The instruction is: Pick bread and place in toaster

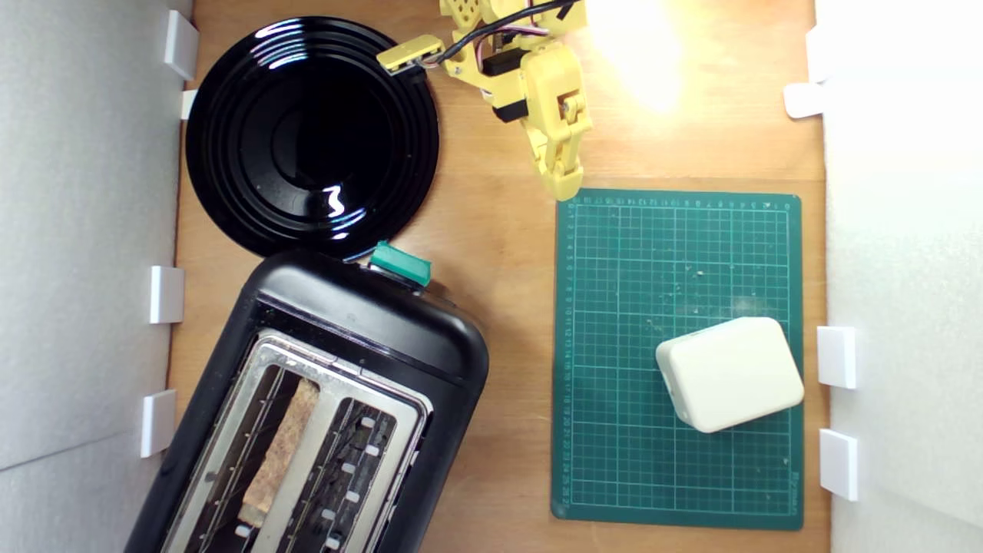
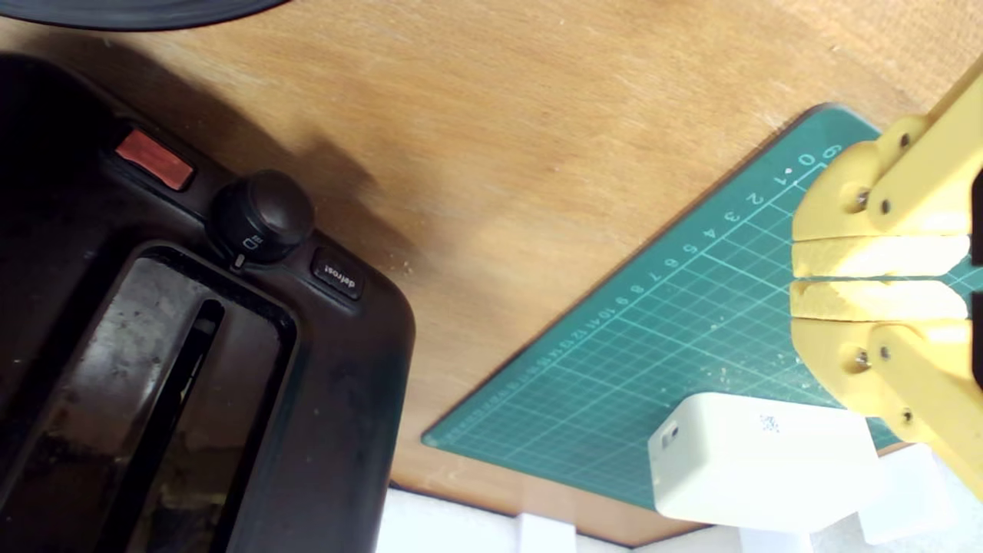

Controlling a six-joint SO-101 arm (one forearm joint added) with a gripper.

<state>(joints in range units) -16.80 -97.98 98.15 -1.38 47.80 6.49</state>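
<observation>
Well apart from the empty, closed claw (image 1: 564, 184), bread (image 1: 282, 445) sits in toaster (image 1: 369, 322); risk: leaning slice jams.

Yellow arm (image 1: 530, 69) raised; fingers (image 2: 875, 257) pressed together, empty.

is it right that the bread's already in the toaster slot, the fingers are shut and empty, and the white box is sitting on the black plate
Not quite. The white box sits on the green cutting mat, not the black plate, as the exterior view shows. The rest holds: the bread stands in a slot of the toaster, and the fingers are shut and empty.
</observation>
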